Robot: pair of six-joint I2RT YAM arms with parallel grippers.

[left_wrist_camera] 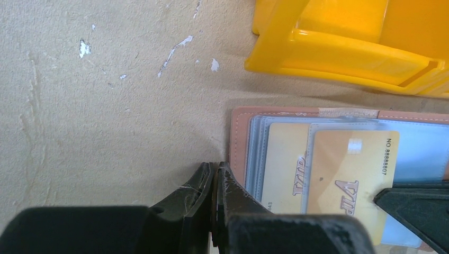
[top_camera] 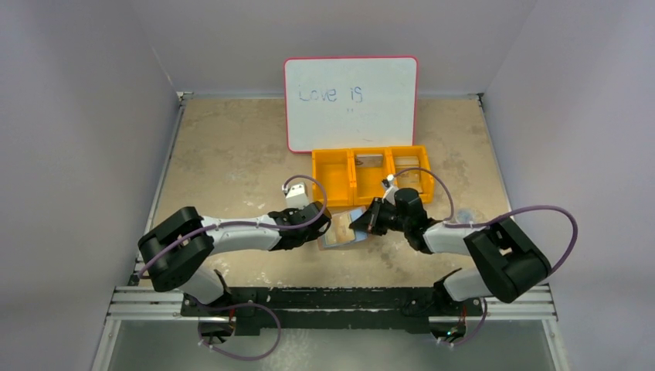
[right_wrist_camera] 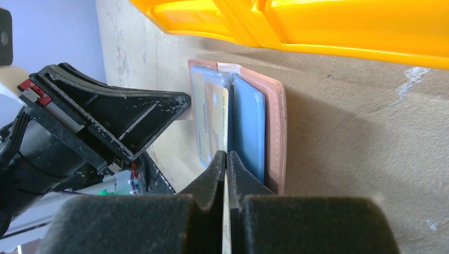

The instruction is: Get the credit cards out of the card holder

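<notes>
holder open flat, mid-table, just near of tray | left gripper pressed together, tip on holder's left edge, likely pinning it | right gripper pinching 1 beige card from the right, set to slide it out

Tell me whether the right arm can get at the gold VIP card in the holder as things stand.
Likely yes: the right claw looks shut on the edge of the gold VIP card in the open card holder, and nothing lies between them.
</notes>
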